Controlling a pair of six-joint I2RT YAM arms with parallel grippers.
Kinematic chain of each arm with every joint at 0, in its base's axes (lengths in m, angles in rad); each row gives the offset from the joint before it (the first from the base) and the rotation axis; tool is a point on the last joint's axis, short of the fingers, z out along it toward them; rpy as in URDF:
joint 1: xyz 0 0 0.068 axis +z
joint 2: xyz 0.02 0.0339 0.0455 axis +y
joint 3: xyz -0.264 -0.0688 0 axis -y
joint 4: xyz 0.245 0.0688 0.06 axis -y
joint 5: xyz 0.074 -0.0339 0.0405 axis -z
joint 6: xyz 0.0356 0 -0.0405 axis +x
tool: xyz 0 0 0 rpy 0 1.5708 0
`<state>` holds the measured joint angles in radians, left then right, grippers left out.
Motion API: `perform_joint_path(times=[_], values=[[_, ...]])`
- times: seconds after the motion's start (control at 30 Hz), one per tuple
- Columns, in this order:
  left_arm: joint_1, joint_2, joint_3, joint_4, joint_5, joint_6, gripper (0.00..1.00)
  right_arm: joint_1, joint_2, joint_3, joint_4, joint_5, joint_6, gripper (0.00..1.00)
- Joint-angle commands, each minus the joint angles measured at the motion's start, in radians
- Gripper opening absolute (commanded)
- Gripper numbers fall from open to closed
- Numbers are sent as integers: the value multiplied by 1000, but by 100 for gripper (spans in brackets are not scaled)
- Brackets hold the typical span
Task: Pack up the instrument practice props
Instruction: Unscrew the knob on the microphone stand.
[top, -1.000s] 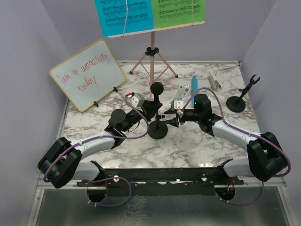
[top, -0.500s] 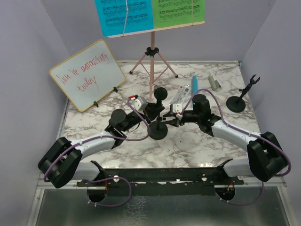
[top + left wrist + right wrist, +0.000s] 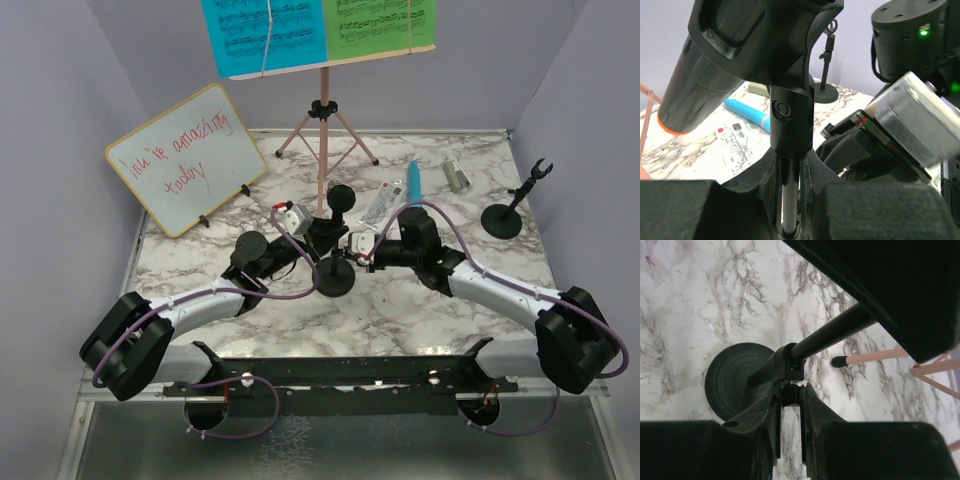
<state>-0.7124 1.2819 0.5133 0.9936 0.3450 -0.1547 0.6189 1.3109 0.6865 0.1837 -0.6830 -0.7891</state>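
Observation:
A black microphone (image 3: 342,197) sits in the clip of a black mic holder (image 3: 336,277) at the table's middle. My left gripper (image 3: 322,234) is shut on that holder's thin silver pole (image 3: 788,200), just under the clip (image 3: 788,125). My right gripper (image 3: 353,249) is shut on a small black knob (image 3: 791,395) at the joint above the round base (image 3: 735,382). A blue microphone (image 3: 413,178) lies further back. The second mic holder (image 3: 502,218) stands empty at the right. The pink tripod music holder (image 3: 322,130) carries blue (image 3: 262,35) and green (image 3: 380,22) music sheets.
A yellow-framed whiteboard (image 3: 185,158) leans at the back left. A small silver cylinder (image 3: 457,176) lies near the blue microphone, and a white printed packet (image 3: 380,205) lies behind the grippers. A pink tripod foot (image 3: 840,361) rests close to the held holder.
My right gripper has closed onto the holder's knob. The holder with the black microphone shifted slightly right and nearer. The left gripper kept its grip.

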Motion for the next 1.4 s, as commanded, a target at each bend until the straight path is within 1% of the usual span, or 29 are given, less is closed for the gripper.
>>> perform_joint_path(times=[0.0,0.07,0.13,0.23,0.33,0.47,0.63,0.73,0.87,1.0,1.1,1.2,1.27,1.37], values=[[-10,2,11,-98,41,-13,0,124,6,-17,-84,227,-125,1],[-10,0,11,-104,35,-13,0,188,9,-33,-74,356,-172,0],[-9,-4,10,-109,26,-13,0,247,10,-67,-29,476,-218,0],[-9,-12,8,-118,18,-14,0,339,10,-141,112,630,-305,1],[-9,-22,5,-124,9,-21,0,418,31,-192,214,782,-416,0],[-9,-31,-6,-133,-19,-36,0,502,101,-244,360,957,-595,0],[-9,-38,-12,-150,-54,-60,0,576,256,-274,576,1157,-803,1],[-9,-48,-15,-166,-67,-67,0,599,358,-312,784,1194,-904,1],[-9,-51,-5,-193,-72,-79,0,625,469,-321,955,1232,-967,1],[-8,-51,-3,-211,-79,-79,0,655,546,-322,1098,1251,-986,0],[-8,-52,-2,-219,-98,-77,0,672,579,-317,1159,1264,-962,1],[-9,-61,-2,-233,-111,-77,8,682,587,-315,1182,1271,-912,5],[-7,-72,-5,-242,-121,-71,3,685,576,-315,1177,1275,-870,9],[-8,-85,-5,-257,-142,-59,2,685,536,-312,1140,1281,-782,18]])
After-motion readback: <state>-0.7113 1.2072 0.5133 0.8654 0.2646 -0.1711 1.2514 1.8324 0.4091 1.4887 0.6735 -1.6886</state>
